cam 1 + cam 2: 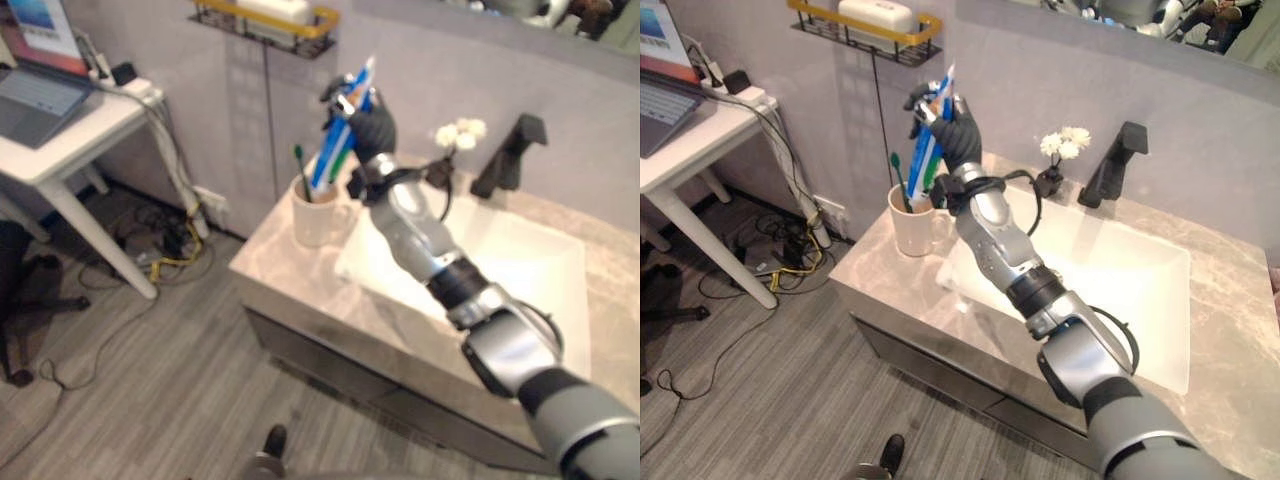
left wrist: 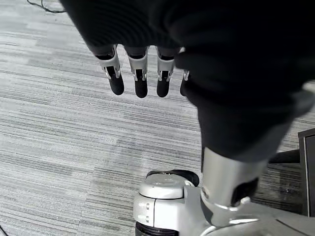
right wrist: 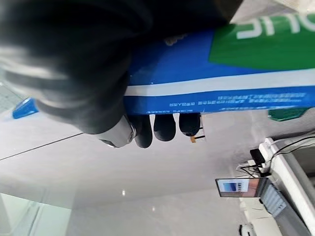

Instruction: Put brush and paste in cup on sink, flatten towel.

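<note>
We see the right hand (image 1: pixel 958 140) gripping the toothpaste tube (image 1: pixel 927 135) above the cup (image 1: pixel 912 230); left hand (image 2: pixel 140 73) hangs relaxed, fingers straight.

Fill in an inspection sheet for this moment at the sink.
Surface: marble counter with white basin.
Job's things: toothbrush stands in cup; toothpaste tube is held above the cup; towel: nothing seen.
Clutter: small flower vase, black faucet.
Hands: right hand curled round the tube; left hand idle over the floor, fingers straight.
Cables: tangle on the floor.
Surroundings: wall shelf, white desk with laptop.
</note>
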You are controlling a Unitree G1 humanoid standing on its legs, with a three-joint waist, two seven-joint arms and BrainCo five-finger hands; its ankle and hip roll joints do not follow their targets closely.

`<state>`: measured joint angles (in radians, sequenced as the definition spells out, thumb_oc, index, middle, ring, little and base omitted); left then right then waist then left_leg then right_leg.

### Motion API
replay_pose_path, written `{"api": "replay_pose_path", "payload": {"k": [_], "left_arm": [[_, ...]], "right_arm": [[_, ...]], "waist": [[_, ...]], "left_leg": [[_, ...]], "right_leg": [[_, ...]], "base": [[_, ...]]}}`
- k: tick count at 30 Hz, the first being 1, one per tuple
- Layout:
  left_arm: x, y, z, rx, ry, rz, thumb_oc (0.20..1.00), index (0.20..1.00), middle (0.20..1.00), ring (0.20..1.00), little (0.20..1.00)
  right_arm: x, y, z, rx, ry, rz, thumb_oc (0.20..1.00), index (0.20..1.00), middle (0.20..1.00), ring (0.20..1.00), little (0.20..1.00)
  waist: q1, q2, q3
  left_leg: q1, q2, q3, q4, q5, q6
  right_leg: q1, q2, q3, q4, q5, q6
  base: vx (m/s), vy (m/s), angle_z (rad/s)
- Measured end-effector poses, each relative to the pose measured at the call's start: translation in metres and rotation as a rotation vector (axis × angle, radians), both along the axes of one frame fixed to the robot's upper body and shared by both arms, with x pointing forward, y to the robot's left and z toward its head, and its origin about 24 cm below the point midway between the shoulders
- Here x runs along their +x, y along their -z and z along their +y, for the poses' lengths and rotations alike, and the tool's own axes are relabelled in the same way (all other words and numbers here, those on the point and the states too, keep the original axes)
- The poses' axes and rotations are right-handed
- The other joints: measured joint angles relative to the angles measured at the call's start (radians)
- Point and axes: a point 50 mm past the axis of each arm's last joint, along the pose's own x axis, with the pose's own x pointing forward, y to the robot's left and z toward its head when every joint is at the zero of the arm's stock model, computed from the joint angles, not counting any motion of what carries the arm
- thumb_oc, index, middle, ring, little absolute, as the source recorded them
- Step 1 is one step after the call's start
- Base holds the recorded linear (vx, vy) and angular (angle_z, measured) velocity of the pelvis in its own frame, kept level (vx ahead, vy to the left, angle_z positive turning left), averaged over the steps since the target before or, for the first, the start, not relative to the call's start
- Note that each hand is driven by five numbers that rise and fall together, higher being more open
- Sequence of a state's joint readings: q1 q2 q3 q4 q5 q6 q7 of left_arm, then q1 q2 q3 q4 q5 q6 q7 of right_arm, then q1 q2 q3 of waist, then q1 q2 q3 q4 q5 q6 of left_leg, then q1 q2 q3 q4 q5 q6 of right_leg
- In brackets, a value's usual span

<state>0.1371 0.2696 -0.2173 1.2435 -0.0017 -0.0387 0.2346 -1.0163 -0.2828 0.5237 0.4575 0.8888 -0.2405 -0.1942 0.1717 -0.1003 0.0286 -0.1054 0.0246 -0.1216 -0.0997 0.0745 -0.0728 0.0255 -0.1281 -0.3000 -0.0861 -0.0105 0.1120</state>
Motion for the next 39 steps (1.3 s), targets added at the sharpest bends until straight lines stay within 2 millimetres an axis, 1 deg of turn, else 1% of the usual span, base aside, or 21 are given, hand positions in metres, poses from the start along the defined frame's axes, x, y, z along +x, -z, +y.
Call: {"api": "replay_pose_path", "payload": {"k": [5,14,24,29,37,39], "left_arm": [[0.003,0.000,0.000,0.000,0.001,-0.007,1.000,1.000,1.000,1.000,1.000],[0.007,-0.001,-0.001,-0.004,0.002,-0.023,1.000,1.000,1.000,1.000,1.000],[0.006,-0.001,-0.001,-0.002,0.001,-0.022,1.000,1.000,1.000,1.000,1.000],[0.006,-0.001,-0.001,-0.003,-0.008,-0.024,1.000,1.000,1.000,1.000,1.000],[0.006,-0.001,-0.001,-0.003,-0.015,-0.027,1.000,1.000,1.000,1.000,1.000],[0.006,0.000,-0.002,-0.005,-0.015,-0.027,1.000,1.000,1.000,1.000,1.000]], "right_arm": [[-0.002,0.004,0.007,-0.059,-0.017,-0.007,0.200,0.200,0.200,0.200,0.200],[-0.003,0.006,0.011,-0.062,-0.033,0.000,0.200,0.200,0.200,0.200,0.200],[-0.004,0.009,0.017,-0.072,-0.053,0.004,0.200,0.200,0.200,0.200,0.200],[-0.002,0.020,0.023,-0.084,-0.056,0.049,0.200,0.200,0.200,0.200,0.200],[-0.002,0.023,0.022,-0.092,-0.054,0.056,0.200,0.200,0.200,0.200,0.200],[-0.003,0.025,0.022,-0.117,-0.045,0.044,0.200,0.200,0.200,0.200,0.200]], "waist": [[0.000,-0.001,0.001],[0.000,-0.013,0.007],[0.000,-0.013,0.006],[0.001,-0.013,0.006],[0.002,-0.008,0.003],[0.002,-0.006,0.001]], "left_leg": [[0.001,0.001,0.001,0.000,0.000,0.000],[0.003,0.000,0.003,0.000,0.000,0.000],[0.013,0.000,0.004,0.000,0.000,0.000],[0.013,0.000,0.004,0.000,0.000,0.000],[0.014,0.000,0.004,0.000,0.000,0.000],[0.014,0.000,0.004,0.000,0.000,0.000]], "right_leg": [[0.000,0.000,0.002,0.000,0.000,0.000],[0.001,0.000,0.004,0.000,0.000,0.000],[0.011,0.000,0.005,0.000,0.000,0.000],[0.011,0.000,0.006,0.000,0.000,0.000],[0.012,0.000,0.007,0.000,0.000,0.000],[0.012,0.000,0.007,0.000,0.000,0.000]], "base": [[0.00,0.000,0.00],[0.00,0.000,0.00],[0.00,0.000,0.00],[0.00,0.000,0.00],[0.00,0.000,0.00],[0.00,0.000,0.00]]}}
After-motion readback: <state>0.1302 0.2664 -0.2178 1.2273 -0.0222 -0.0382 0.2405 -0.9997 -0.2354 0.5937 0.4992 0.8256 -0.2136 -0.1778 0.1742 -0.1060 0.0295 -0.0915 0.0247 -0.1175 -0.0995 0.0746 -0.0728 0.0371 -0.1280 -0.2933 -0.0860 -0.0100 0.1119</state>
